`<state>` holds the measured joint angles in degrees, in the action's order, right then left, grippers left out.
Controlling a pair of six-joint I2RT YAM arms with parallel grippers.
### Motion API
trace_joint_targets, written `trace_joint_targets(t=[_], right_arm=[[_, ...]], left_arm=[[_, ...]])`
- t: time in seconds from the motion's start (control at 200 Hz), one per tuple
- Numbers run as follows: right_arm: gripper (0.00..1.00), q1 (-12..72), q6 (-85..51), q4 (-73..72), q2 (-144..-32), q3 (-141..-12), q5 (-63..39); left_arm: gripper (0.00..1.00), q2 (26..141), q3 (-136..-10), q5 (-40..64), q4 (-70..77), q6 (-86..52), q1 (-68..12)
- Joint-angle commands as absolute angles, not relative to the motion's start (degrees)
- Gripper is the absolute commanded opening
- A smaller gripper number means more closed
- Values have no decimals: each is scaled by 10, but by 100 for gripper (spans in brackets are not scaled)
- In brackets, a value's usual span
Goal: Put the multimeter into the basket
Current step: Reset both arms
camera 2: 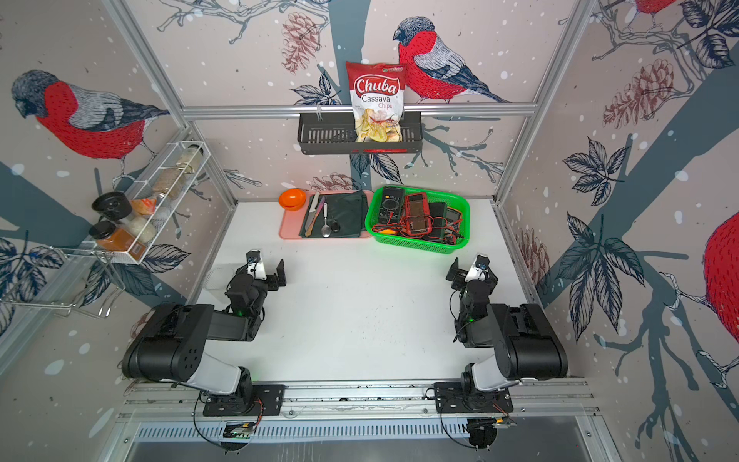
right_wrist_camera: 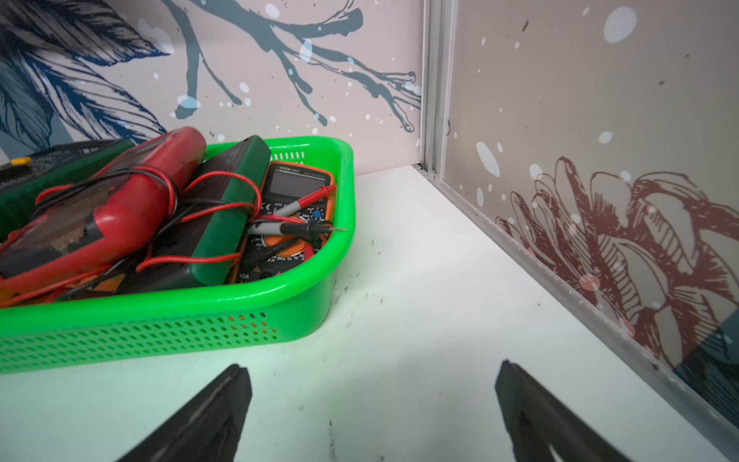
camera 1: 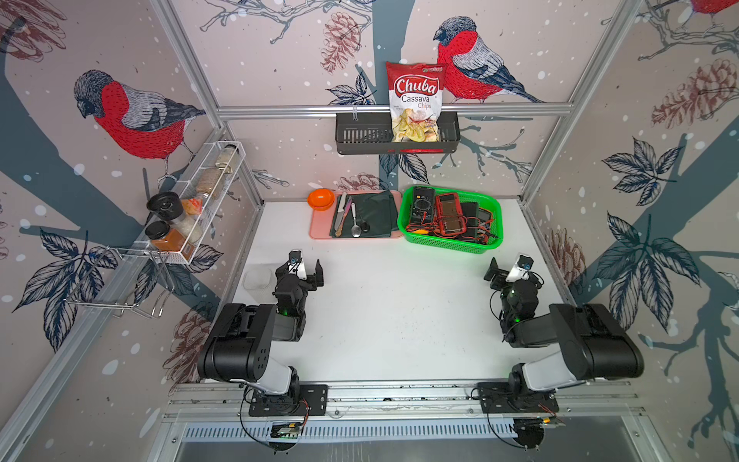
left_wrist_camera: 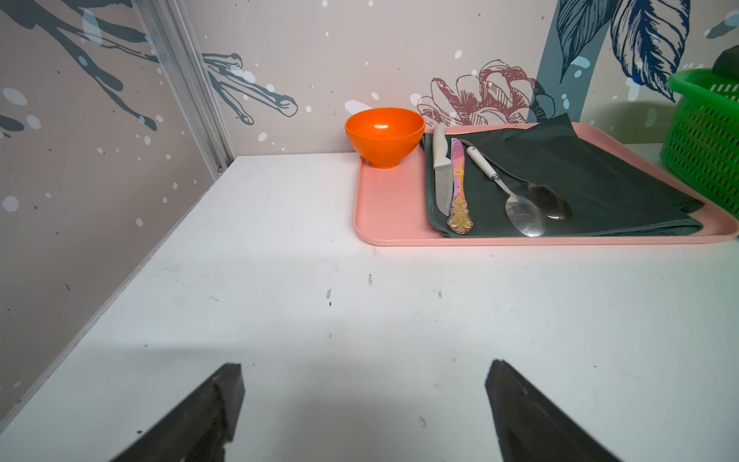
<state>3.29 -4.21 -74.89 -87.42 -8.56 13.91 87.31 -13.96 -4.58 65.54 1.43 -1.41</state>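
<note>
seemingly it's done: i see the multimeters [camera 1: 450,214] piled in the basket [camera 1: 448,245], right of centre in a top view, and none left out on the table [camera 1: 400,312]. left gripper [left_wrist_camera: 364,364] and right gripper [right_wrist_camera: 372,364] both have jaws wide apart, holding nothing.

Table [camera 1: 392,312] front & mid free; tray [camera 1: 320,224] & basket [camera 1: 448,244] line the back edge

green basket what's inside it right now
The basket holds a dark multimeter with a dial, a red multimeter, a dark green-edged meter and an orange-edged multimeter, with red and black test leads tangled over them. Anything beneath is hidden.
</note>
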Motion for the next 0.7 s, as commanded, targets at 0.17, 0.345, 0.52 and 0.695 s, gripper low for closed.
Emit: trace_joint_targets(t=[0.17, 0.345, 0.52, 0.695], right_arm=[[100, 11, -50, -760, -877, -112, 107], [100, 12, -49, -763, -878, -111, 109], [100, 14, -48, -763, -879, -112, 112], [100, 16, -47, -763, -879, -112, 115]], left_arm=[[98, 873, -145, -21, 692, 5, -6], [98, 872, -145, -20, 690, 5, -5], [98, 872, -146, -20, 690, 5, -6], [98, 873, -145, -20, 689, 5, -5]])
